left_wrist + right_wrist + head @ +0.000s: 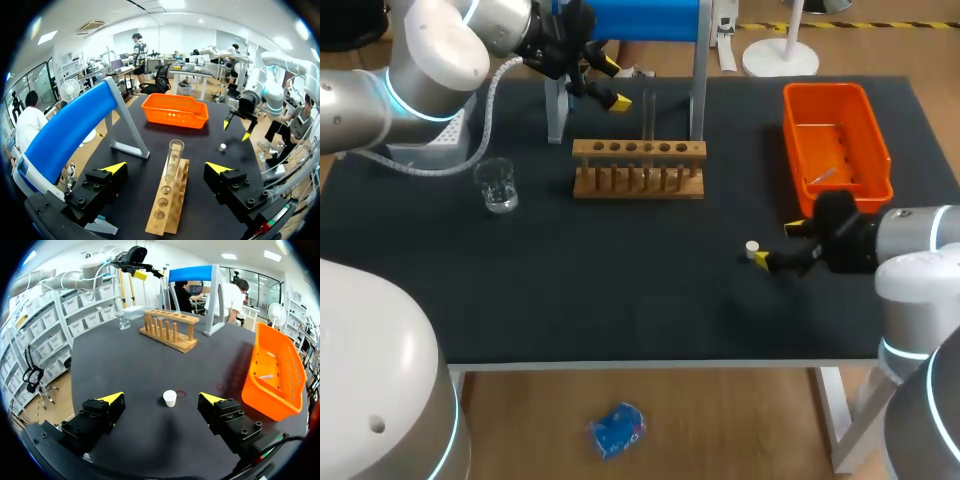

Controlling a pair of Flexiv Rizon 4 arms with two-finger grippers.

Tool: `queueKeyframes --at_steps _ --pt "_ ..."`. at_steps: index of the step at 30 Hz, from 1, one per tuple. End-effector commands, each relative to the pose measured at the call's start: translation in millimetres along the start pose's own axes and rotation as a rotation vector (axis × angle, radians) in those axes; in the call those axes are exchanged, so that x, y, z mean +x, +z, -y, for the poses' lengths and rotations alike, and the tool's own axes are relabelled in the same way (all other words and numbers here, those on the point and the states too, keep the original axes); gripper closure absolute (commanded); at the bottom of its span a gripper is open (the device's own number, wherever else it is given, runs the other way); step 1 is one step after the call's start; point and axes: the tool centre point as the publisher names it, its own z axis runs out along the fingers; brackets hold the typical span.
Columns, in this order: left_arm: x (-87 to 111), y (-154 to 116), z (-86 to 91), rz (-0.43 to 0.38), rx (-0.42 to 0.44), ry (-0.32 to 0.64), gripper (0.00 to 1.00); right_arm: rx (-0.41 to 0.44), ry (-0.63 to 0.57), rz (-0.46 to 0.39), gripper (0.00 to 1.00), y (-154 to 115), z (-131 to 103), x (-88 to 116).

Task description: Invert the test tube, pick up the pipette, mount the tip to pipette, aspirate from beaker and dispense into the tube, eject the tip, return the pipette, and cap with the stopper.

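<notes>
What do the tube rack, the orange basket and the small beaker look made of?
The tube rack looks like unfinished light wood, matte tan. The orange basket is probably moulded plastic: uniform colour, slight sheen, perforated walls. The small beaker is transparent, glass or clear plastic; I cannot tell which.

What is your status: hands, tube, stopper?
Left hand open beside upright tube in rack. Right hand open, stopper just ahead. Nothing between them.
</notes>
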Motion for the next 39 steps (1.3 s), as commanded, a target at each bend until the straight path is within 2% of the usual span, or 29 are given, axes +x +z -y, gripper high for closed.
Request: queueKeyframes --at_steps 1,8,14,19,25,30,35,39 --pt "-0.6 -0.3 0.3 -0.002 -0.003 -0.001 0.00 0.015 -0.002 0.008 0.06 11.0 0.1 2.2" --pt "-0.6 -0.3 0.3 -0.002 -0.003 -0.001 0.00 0.037 -0.013 0.031 0.07 23.1 4.0 3.8" --pt "-0.6 -0.3 0.3 -0.002 -0.003 -0.001 0.00 0.046 -0.011 0.057 0.18 30.1 5.9 3.3" --pt "-0.6 -0.3 0.3 -0.002 -0.003 -0.001 0.00 0.042 -0.010 0.068 0.13 33.7 6.4 2.5" --pt "-0.6 -0.3 0.3 -0.002 -0.003 -0.001 0.00 0.045 -0.016 0.078 0.23 40.0 7.6 1.5" --pt "-0.6 -0.3 0.3 -0.002 -0.003 -0.001 0.00 0.051 -0.010 0.083 0.35 43.6 10.2 -0.2" --pt "-0.6 -0.3 0.3 -0.002 -0.003 -0.001 0.00 0.053 -0.001 0.086 0.40 46.2 11.7 -1.9" --pt "-0.6 -0.3 0.3 -0.002 -0.003 -0.001 0.00 0.056 0.004 0.083 0.41 48.5 13.0 -2.7"
